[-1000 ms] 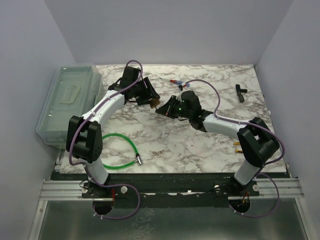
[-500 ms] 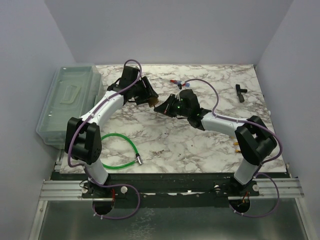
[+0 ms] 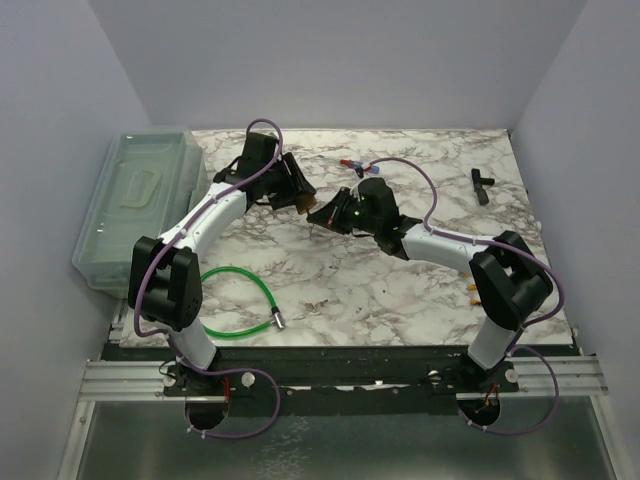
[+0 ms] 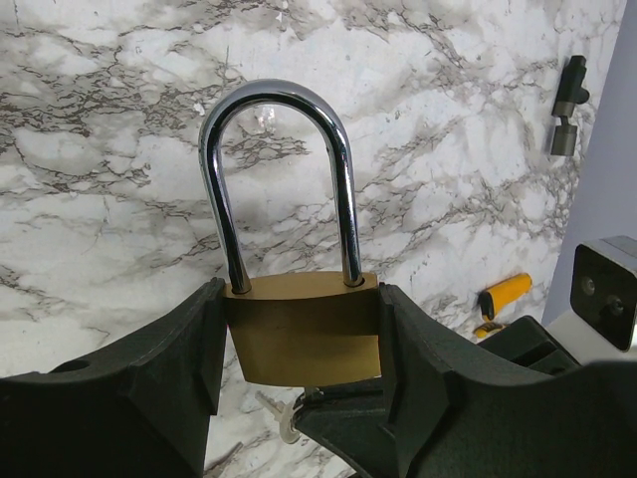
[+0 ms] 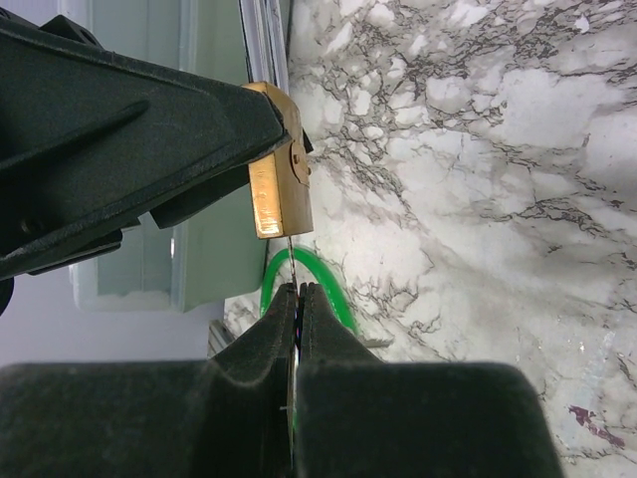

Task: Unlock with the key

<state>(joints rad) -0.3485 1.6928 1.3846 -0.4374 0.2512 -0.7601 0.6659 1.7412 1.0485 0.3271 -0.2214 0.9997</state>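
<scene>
My left gripper (image 4: 299, 334) is shut on the brass padlock (image 4: 304, 334), gripping its body from both sides. The chrome shackle (image 4: 274, 95) stands closed above it. In the right wrist view my right gripper (image 5: 299, 289) is shut on the key (image 5: 292, 261). The key's thin blade runs up from the fingertips to the bottom face of the padlock (image 5: 279, 189). I cannot tell how deep it sits. A pale key (image 4: 281, 418) shows just under the padlock in the left wrist view. From above, both grippers meet mid-table: left (image 3: 298, 195), right (image 3: 322, 212).
A green cable (image 3: 240, 300) loops at the front left. A clear plastic bin (image 3: 140, 210) stands at the left edge. A black tool (image 3: 482, 185) lies at the back right, small red-blue parts (image 3: 352, 163) at the back, and orange pieces (image 3: 474, 292) near the right arm.
My right gripper has moved a little left and towards the padlock, closing the gap to the left gripper. The left gripper still holds the padlock in place.
</scene>
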